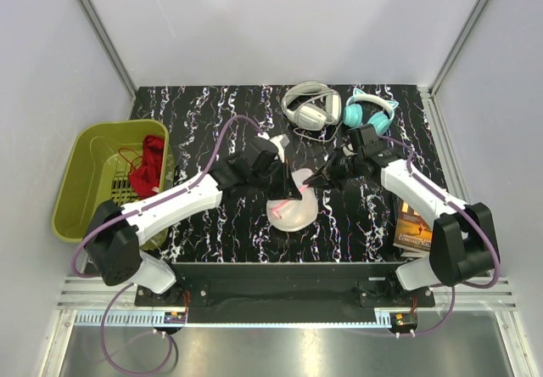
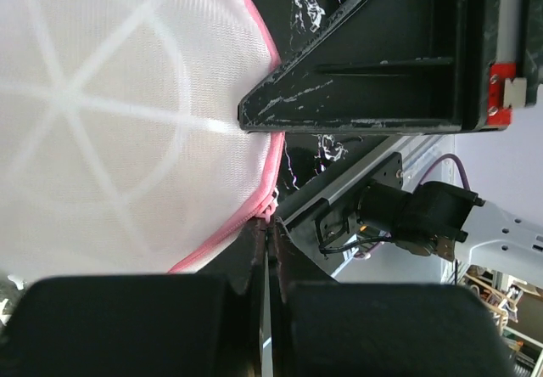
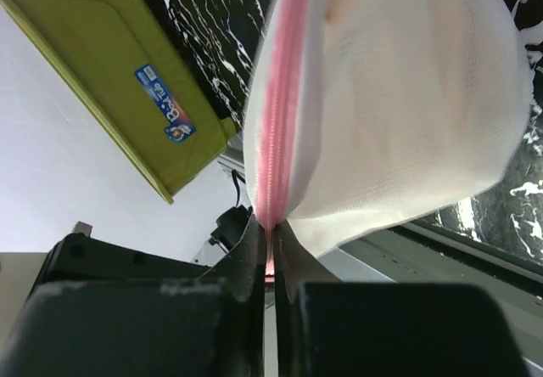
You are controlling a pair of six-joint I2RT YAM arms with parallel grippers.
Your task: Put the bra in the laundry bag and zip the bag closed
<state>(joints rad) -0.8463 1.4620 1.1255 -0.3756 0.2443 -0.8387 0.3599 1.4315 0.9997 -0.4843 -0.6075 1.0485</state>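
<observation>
The laundry bag (image 1: pixel 291 210), a white mesh dome with pink zipper trim, lies at the middle of the table and is held up between both grippers. A peach tint shows through its mesh in the right wrist view (image 3: pixel 424 80), so the bra is inside and only dimly seen. My left gripper (image 1: pixel 292 192) is shut on the pink zipper pull (image 2: pixel 270 214) at the bag's rim (image 2: pixel 127 114). My right gripper (image 1: pixel 316 180) is shut on the pink zipper trim (image 3: pixel 273 224) at the bag's edge. The zipper line (image 3: pixel 284 97) looks closed along its visible length.
An olive-green basket (image 1: pixel 89 152) with a dark red garment (image 1: pixel 151 160) stands at the left edge. White headphones (image 1: pixel 307 105) and teal headphones (image 1: pixel 371 112) lie at the back. A book (image 1: pixel 414 224) lies at the right front.
</observation>
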